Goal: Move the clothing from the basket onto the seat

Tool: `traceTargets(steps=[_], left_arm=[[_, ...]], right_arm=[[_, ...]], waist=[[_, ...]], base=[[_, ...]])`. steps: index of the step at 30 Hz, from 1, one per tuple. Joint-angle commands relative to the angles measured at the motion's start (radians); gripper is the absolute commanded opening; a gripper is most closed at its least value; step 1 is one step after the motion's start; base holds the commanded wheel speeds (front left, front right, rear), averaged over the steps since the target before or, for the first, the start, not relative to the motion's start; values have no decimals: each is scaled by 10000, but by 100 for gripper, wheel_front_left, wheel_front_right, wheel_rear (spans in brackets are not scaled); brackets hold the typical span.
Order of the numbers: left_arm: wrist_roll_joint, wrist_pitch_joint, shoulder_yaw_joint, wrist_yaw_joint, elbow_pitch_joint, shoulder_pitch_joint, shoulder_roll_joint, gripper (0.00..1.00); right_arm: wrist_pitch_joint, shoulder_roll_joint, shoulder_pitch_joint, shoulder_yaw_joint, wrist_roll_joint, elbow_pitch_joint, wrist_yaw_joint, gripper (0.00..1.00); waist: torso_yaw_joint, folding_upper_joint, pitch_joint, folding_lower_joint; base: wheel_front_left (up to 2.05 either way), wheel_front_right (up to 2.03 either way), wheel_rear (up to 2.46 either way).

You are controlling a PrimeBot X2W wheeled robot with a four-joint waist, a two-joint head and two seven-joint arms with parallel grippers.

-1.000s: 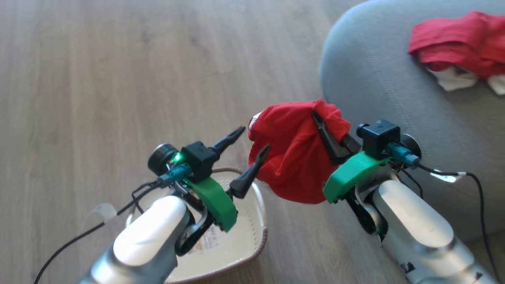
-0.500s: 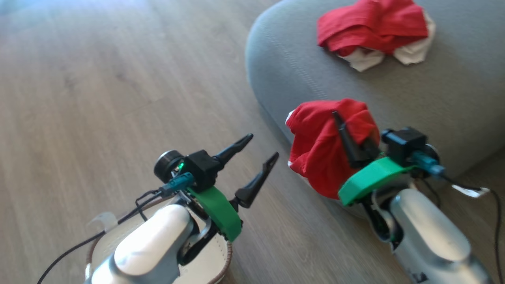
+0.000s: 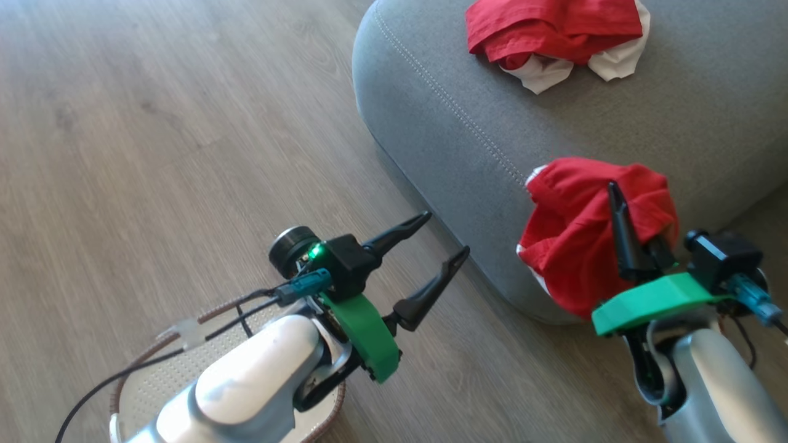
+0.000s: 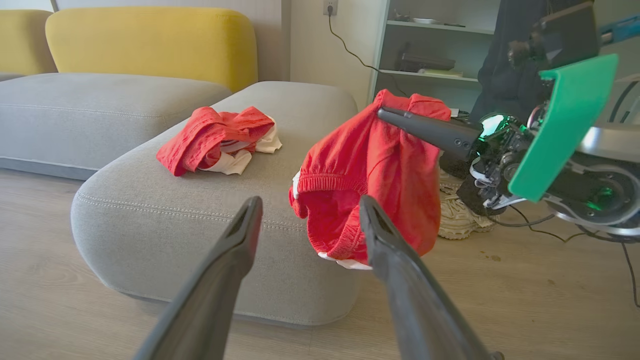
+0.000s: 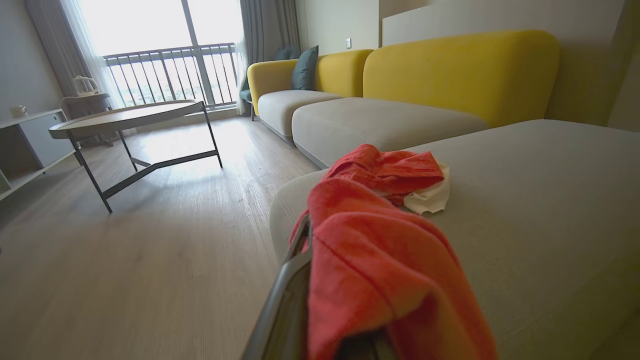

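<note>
Home living room, yellow-backed sofa (image 5: 460,75), round coffee table (image 5: 125,114), balcony window (image 5: 150,30)

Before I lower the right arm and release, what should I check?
1. Grip: the right gripper is shut on the held garment: ok.
2. Position: the held garment over the seat: not ok, it hangs at the near edge.
3. Drop spot: bare seat ahead: ok; the other garment lies farther back.
4. The left gripper open, apart from the held garment: ok.
5. The basket emptied: cannot tell, the left arm covers much of it.
</note>
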Motion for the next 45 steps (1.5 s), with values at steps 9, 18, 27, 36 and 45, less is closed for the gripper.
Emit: traceTargets(steps=[9,18,27,36,45], left_arm=[[57,-51,-196,8,-797,-748,472,100],[417,-51,-452,8,-1302,-1290,1023,100],[519,-17,-1187,8,-1838,-2923,1362,100],[494,248,-1637,8,-2208,-4051,1337,100],[639,223,-1768,12,-2305,-4470,1217,100]], right_arm=[[-55,-626,-1745,-1056,-393,-105,69,0],[-55,-1570,-4134,-1949,-702,1252,69,0],[-52,-2614,-6786,-3189,-1232,2850,69,0],[163,-3887,-9274,-4555,-2174,4763,69,0],[713,-4559,-10907,-6757,-3794,5755,69,0]], waist=[[-81,0,1226,0],[153,0,2611,0],[1059,0,4143,0],[2006,0,5465,0],[3134,0,6579,0]], base=[[0,0,0],[0,0,0],[0,0,0],[0,0,0],[0,0,0]])
